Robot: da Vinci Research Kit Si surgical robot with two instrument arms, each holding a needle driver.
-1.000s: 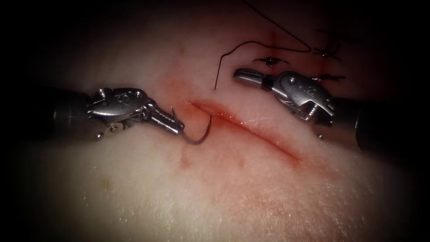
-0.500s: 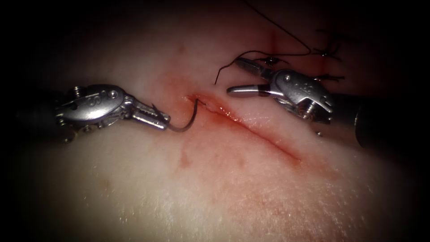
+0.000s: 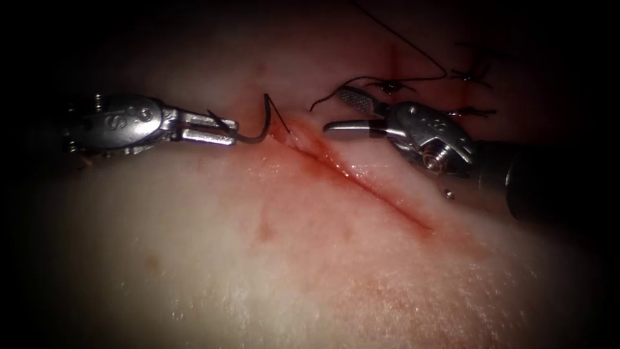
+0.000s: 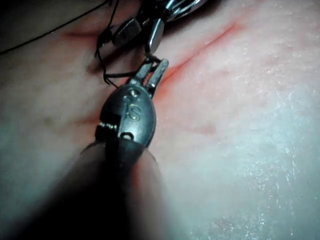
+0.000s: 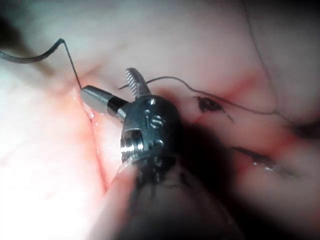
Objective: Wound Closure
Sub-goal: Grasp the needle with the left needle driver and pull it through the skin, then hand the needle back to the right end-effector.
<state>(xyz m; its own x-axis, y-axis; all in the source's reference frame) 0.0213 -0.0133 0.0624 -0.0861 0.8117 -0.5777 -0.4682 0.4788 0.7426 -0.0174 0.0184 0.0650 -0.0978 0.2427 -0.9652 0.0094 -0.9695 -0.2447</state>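
The cut (image 3: 361,181) runs slantwise across the tissue (image 3: 310,271), with red fluid along its edges. On the left of the cut, my left tool (image 3: 227,129) is shut on the curved needle (image 3: 257,137) near one end. The needle hangs free of the tissue, its other end pointing up. From that end the thread (image 3: 279,116) runs down into the cut's upper end. On the cut's right, my right tool (image 3: 332,112) is open and holds nothing; a loose thread tail (image 3: 320,102) lies by its upper jaw. The right wrist view shows the right tool (image 5: 112,85), the needle (image 5: 35,57) and the thread (image 5: 72,67).
Earlier stitches with dark knots (image 3: 391,86) and cut thread ends (image 3: 475,74) sit beyond the right tool. A long strand (image 3: 413,48) runs off upward. In the left wrist view the left tool (image 4: 152,72) is close to the right tool (image 4: 145,32).
The left tool has moved up and to the left, drawing the needle out of the cut's edge with thread following. The right tool's jaws have opened.
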